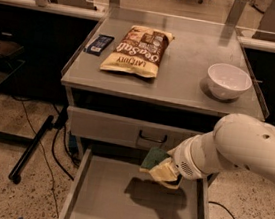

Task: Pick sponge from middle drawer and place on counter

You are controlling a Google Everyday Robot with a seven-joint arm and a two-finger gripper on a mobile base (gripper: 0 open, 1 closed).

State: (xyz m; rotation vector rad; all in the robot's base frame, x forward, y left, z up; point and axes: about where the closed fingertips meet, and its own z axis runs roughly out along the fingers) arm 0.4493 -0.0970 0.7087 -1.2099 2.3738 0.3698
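Observation:
My gripper (160,169) is shut on the dark green sponge (153,157) and holds it in the air above the open middle drawer (100,202), just in front of the closed drawer front above. The sponge sticks out to the upper left of the pale fingers (161,174). The drawer's floor is bare, with only the arm's shadow on it. The counter (181,82) is the grey metal top of the cart, above and behind the gripper.
On the counter lie a chip bag (135,50), a dark blue flat packet (98,44) at the left edge and a white bowl (228,81) at the right. The upper drawer front has a dark handle (153,138). A dark stand leg (31,148) crosses the floor left.

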